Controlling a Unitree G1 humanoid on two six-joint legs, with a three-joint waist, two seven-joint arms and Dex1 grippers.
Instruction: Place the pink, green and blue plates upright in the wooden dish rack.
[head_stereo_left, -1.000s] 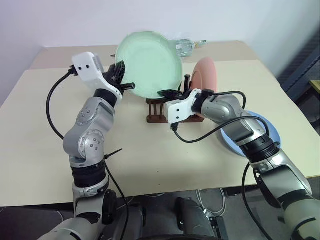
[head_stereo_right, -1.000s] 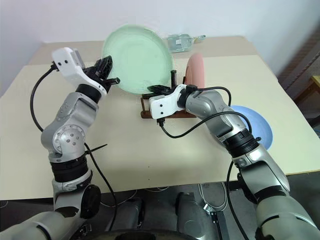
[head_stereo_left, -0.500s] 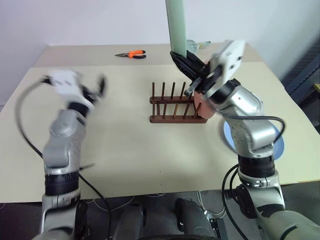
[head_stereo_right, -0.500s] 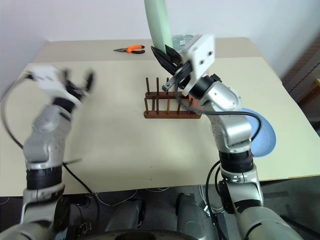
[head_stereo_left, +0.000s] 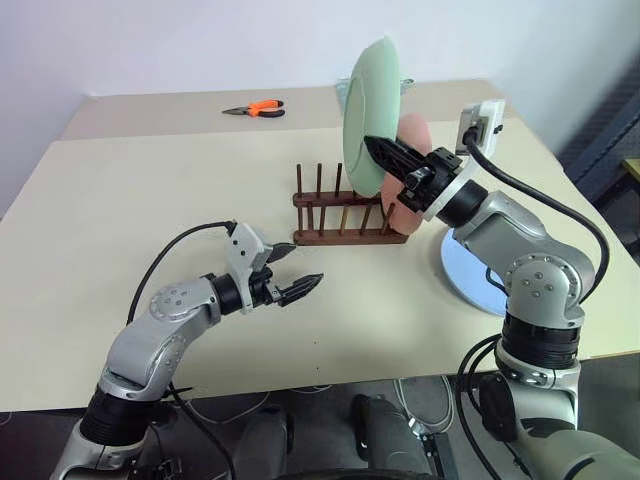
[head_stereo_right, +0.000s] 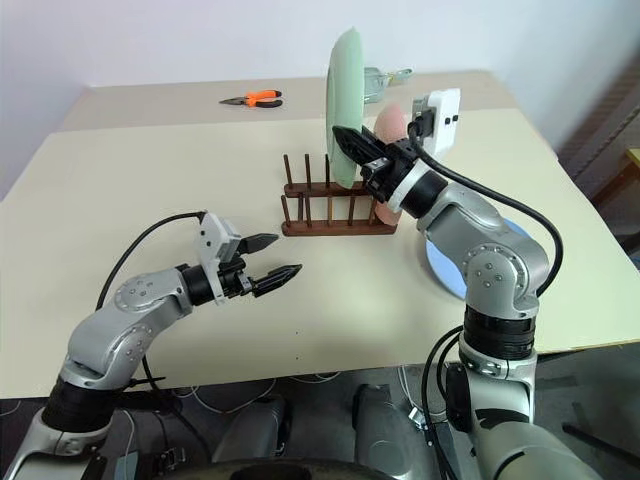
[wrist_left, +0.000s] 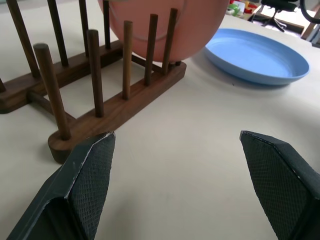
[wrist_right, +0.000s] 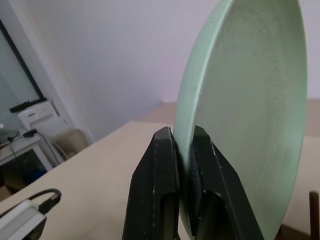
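The green plate (head_stereo_left: 371, 115) is held upright above the wooden dish rack (head_stereo_left: 345, 212), clamped at its edge by the right pincer (head_stereo_left: 383, 153). The left pincer (head_stereo_left: 290, 270), fingers apart, is seen over bare desk (head_stereo_left: 120, 200) beside the rack.

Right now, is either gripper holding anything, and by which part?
The right gripper pinches the green plate by its rim, edge-on above the rack. The left gripper is open and holds nothing.
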